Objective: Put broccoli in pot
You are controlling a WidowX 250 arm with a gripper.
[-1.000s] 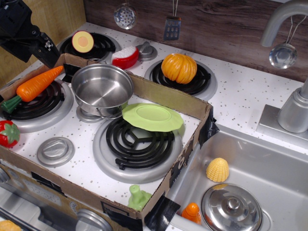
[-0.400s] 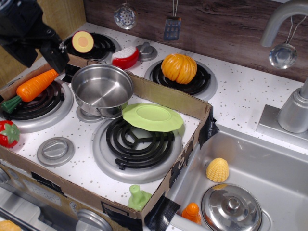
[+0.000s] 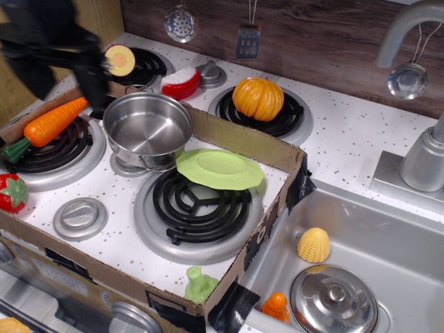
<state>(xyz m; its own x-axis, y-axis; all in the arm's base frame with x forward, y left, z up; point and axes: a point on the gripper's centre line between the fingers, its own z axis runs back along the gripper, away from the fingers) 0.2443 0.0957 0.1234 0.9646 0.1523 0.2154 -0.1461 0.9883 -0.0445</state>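
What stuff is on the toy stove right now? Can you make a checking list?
Surface: white speckled stovetop with coil burners, cardboard wall around the front part.
Job's things: broccoli at the front cardboard edge, outside the pot; pot upright, looks empty.
Clutter: green plate beside the pot, carrot, pumpkin, tomato, corn and steel lid in the sink.
Gripper: gripper blurred, upper left near the pot; open or shut unclear.
Cables: nothing seen.
Surroundings: wood backsplash, hanging utensils, faucet.
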